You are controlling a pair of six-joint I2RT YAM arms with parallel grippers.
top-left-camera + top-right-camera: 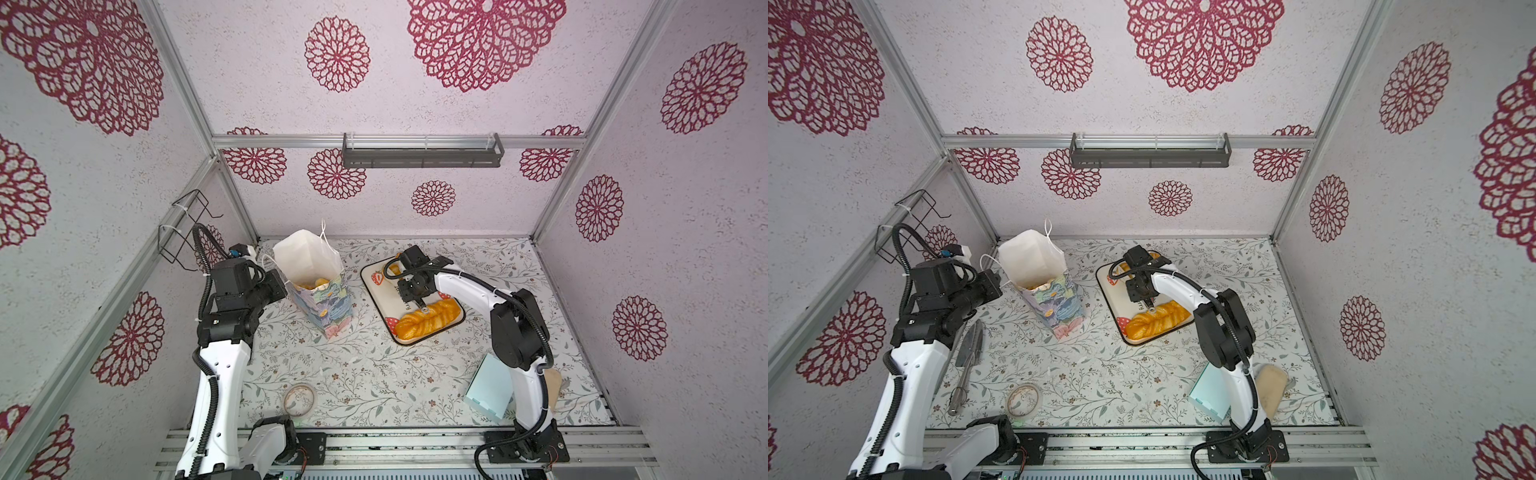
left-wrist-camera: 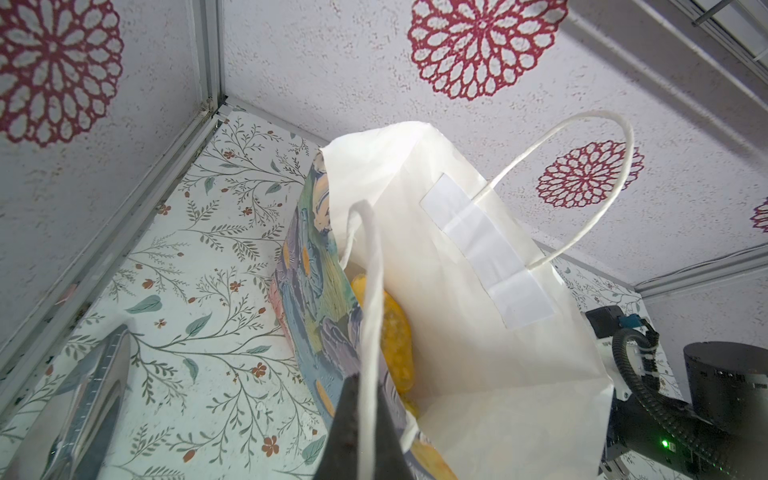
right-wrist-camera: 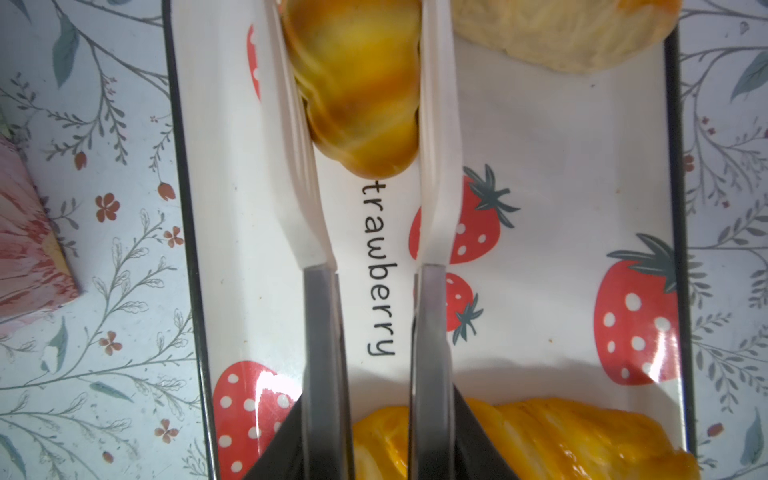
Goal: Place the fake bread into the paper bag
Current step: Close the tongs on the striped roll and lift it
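Observation:
The paper bag (image 1: 322, 301) (image 1: 1057, 305) (image 2: 457, 291) stands open at the back left, with golden bread (image 1: 313, 284) (image 2: 395, 340) inside. My left gripper (image 1: 282, 286) (image 2: 368, 415) is shut on the bag's near white string handle (image 2: 370, 291). On the strawberry tray (image 1: 374, 270) (image 3: 540, 166) lies a long braided loaf (image 1: 428, 318) (image 1: 1156, 320) (image 3: 540, 436). My right gripper (image 1: 409, 289) (image 3: 378, 415) is shut on white-tipped metal tongs (image 3: 320, 311). The tong tips squeeze a small croissant (image 3: 357, 83) over the tray. Another pale bread piece (image 3: 561, 33) lies beside it.
A tape roll (image 1: 300, 400) lies near the front left and a pale blue flat box (image 1: 490, 390) leans at the right arm's base, with a beige object (image 1: 1271, 388) behind it. Metal utensils (image 1: 967, 357) lie along the left wall. A wire rack (image 1: 183, 224) hangs there.

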